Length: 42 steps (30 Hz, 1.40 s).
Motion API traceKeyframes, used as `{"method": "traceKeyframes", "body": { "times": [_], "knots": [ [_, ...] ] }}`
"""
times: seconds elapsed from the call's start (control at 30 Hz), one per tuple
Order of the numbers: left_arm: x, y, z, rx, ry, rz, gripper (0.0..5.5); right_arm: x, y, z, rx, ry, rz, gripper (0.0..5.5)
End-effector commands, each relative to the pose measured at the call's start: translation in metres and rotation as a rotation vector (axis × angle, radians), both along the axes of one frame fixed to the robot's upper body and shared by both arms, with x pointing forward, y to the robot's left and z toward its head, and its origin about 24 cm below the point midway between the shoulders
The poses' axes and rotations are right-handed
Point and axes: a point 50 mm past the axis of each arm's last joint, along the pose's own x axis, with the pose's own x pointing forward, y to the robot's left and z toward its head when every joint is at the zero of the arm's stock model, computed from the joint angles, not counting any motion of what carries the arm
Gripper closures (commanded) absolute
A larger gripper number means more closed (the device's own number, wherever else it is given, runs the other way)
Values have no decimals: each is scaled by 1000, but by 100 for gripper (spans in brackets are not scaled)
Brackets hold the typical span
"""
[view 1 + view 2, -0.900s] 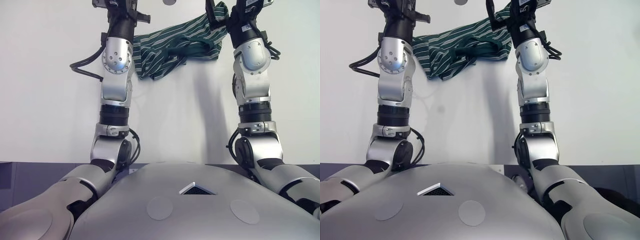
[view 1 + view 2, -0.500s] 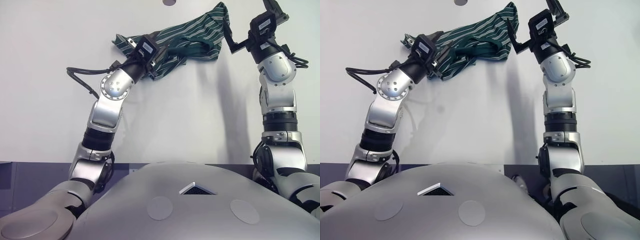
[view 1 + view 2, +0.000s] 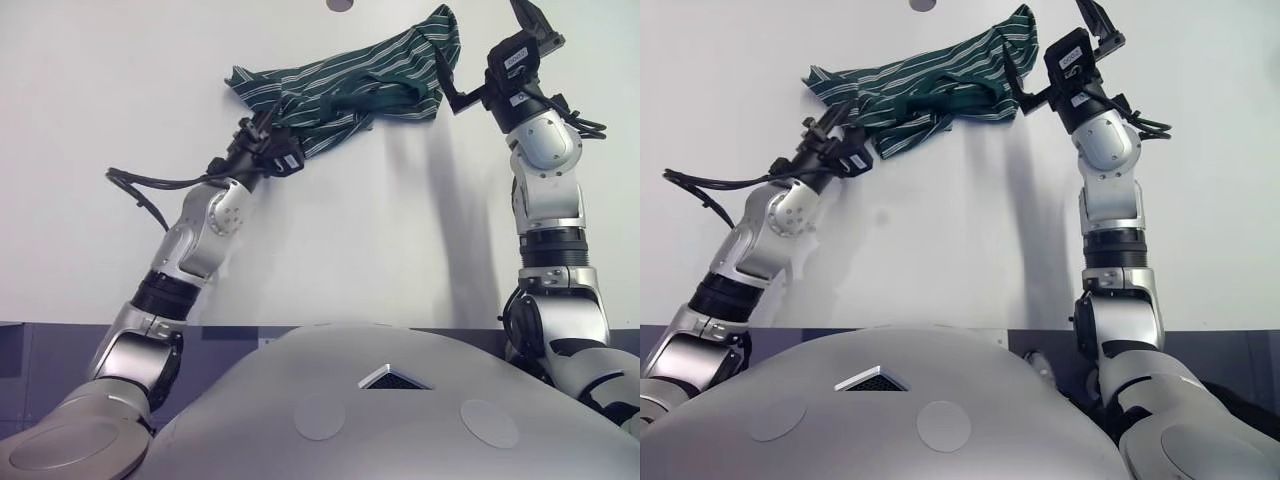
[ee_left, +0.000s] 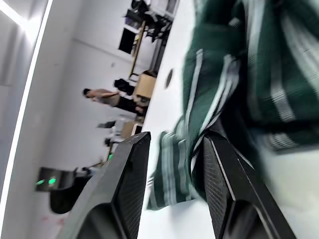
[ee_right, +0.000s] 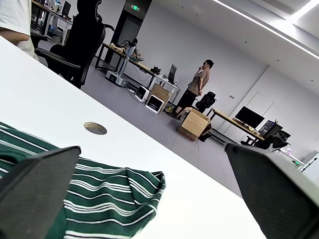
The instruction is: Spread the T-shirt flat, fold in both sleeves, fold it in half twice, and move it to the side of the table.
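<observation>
The T-shirt [image 3: 350, 85] lies bunched at the 12 o'clock side of the table [image 3: 100, 120], far from flat. The left gripper [image 3: 250, 132] sits at its 8 o'clock edge, fingers apart with a fold between them. Closing there could catch several layers and drag the whole heap rather than open it. The right gripper [image 3: 478, 35], spread wide at the T-shirt's 2 o'clock, may miss the hem. A round grommet [image 3: 339, 4] lies just beyond at 12 — a possible snag for dragged cloth.

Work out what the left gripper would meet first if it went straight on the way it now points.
The striped T-shirt: its bunched cloth lies right ahead of the left gripper, whose fingers stand open. Whether they touch it is unclear.
</observation>
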Motion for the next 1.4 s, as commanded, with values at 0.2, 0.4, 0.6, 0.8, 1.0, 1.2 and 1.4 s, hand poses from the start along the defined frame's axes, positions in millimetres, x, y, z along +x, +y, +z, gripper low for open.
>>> {"method": "traceKeyframes", "body": {
  "times": [0.2, 0.4, 0.6, 0.8, 1.0, 1.2, 1.4],
  "knots": [
    [-2, -6, -7, -51, 19, 4, 380, 1, 6, 1, 24, -5, -1, 10],
    [-1, -15, -10, -89, 41, -27, 447, 1, 6, 2, 28, -13, -12, 10],
    [3, -22, -4, -134, 23, -27, 549, 3, 5, 3, 37, -18, -21, 10],
    [18, -24, 46, -542, -5, 45, 549, -2, -8, 10, -66, -55, 88, 10],
    [20, -17, 88, -778, -48, 41, 549, -17, -19, -6, -421, -41, 350, 10],
    [17, -25, 84, -791, -13, 14, 549, -5, 10, -13, -447, -95, 387, 10],
    [20, -28, 94, -828, -47, 2, 550, -2, 31, -35, -491, -85, 374, 66]
  ]
}}
